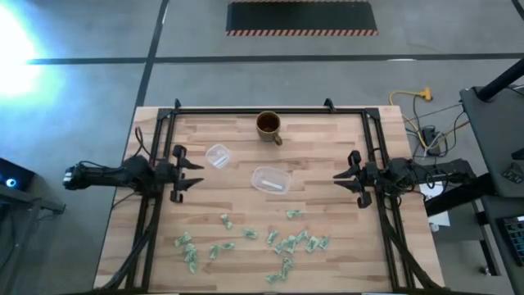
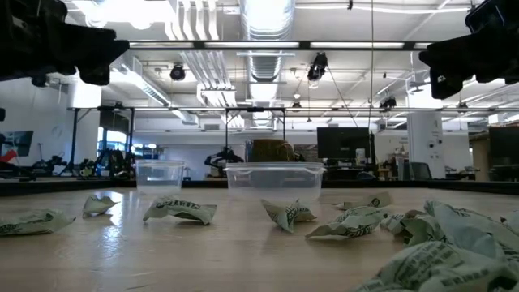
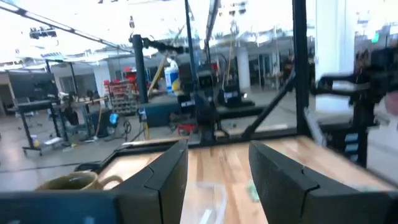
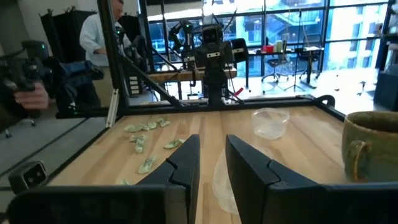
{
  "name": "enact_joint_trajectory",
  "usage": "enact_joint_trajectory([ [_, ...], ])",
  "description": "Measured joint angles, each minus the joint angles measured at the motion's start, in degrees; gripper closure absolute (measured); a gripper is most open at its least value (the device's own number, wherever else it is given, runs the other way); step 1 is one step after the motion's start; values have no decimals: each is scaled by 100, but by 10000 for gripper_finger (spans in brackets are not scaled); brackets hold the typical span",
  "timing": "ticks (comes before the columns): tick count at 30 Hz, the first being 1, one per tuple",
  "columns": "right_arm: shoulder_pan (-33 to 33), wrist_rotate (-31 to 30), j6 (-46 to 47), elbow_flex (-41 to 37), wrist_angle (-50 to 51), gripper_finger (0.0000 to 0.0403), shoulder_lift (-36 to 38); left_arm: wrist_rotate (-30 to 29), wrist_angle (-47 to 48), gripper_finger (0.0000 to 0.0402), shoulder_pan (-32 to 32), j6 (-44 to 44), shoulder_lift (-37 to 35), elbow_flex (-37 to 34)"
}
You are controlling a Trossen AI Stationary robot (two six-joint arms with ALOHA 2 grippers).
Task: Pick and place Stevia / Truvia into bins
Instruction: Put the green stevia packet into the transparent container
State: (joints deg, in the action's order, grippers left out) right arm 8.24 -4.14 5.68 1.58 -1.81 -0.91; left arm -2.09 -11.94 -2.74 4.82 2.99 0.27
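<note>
Several pale green-and-white Stevia sachets (image 1: 288, 243) lie flat and scattered on the near half of the wooden table, also in the low view (image 2: 180, 209). The clear shallow bin (image 1: 271, 180) rests on its base at mid-table, in the low view too (image 2: 274, 183). My left gripper (image 1: 196, 174) hovers open at the table's left edge, level, pointing right; its fingers frame the bin (image 3: 208, 198) in the left wrist view. My right gripper (image 1: 337, 178) hovers nearly closed at the right edge, pointing left toward the bin (image 4: 221, 177). Neither touches anything.
A brown mug (image 1: 268, 125) stands near the far edge, and a small clear round cup (image 1: 217, 156) sits left of the bin. A black frame (image 1: 262, 110) rims the table's far, left and right sides. A person (image 4: 102, 37) stands in the room beyond the table's left side.
</note>
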Motion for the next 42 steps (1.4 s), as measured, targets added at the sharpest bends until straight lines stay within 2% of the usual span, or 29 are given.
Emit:
enact_joint_trajectory([
  [9, 1, 0, -445, 1, -72, 335, 2, -9, -460, 246, 0, -153, -5, 0],
  [17, 0, 0, -443, 1, -69, 335, 2, -9, -722, 246, 0, -129, 34, 0],
  [22, -1, 0, -613, 2, -36, 335, 2, -8, -559, 246, 2, -125, 101, 0],
  [26, 1, 0, -513, 2, 137, 335, 2, -7, -10, 246, 2, -135, 243, 0],
  [34, 1, 0, -416, 2, 320, 335, -7, 22, 215, 246, 0, -125, 809, 63],
  [42, -1, 0, -427, 2, 297, 335, -7, 78, 183, 246, 0, -99, 2105, 782],
])
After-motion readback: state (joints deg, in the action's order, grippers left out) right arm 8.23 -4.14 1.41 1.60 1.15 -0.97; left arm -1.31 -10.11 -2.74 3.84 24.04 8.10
